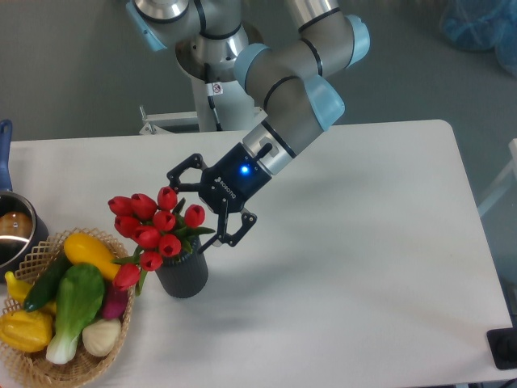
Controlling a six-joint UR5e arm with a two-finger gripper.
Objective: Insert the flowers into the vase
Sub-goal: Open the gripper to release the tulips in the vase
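1. I have 1 fixed camera looking down on a white table point(347, 267); the arm point(291, 73) comes in from the top centre of the frame and reaches down and left toward the middle.
2. The gripper point(206, 202) sits left of centre with its 2 black fingers spread wide: 1 fingertip is at the upper left, the other point(238, 229) at the lower right. Nothing is pinched between them. A blue light glows on the gripper body.
3. The flowers point(153, 230) are in the left-centre of the frame, a bunch of red tulips with green leaves, their stems going down into the vase point(184, 275). The buds lean toward the left, and the lowest bud hangs over the left side of the vase mouth, near the basket.
4. The vase is a dark ribbed cylinder standing upright on the table, just below and left of the gripper. The lower fingertip is close above its right rim; I cannot tell whether it touches.
5. The right-hand tulip buds are just beside the open fingers, apart from the pads as far as I can see.
6. In the lower left corner a wicker basket point(121, 323) holds toy vegetables point(77, 299) in yellow, green, purple and white.
7. At the left edge, above the basket, a metal pot point(12, 234) with a blue handle is partly cut off by the frame.
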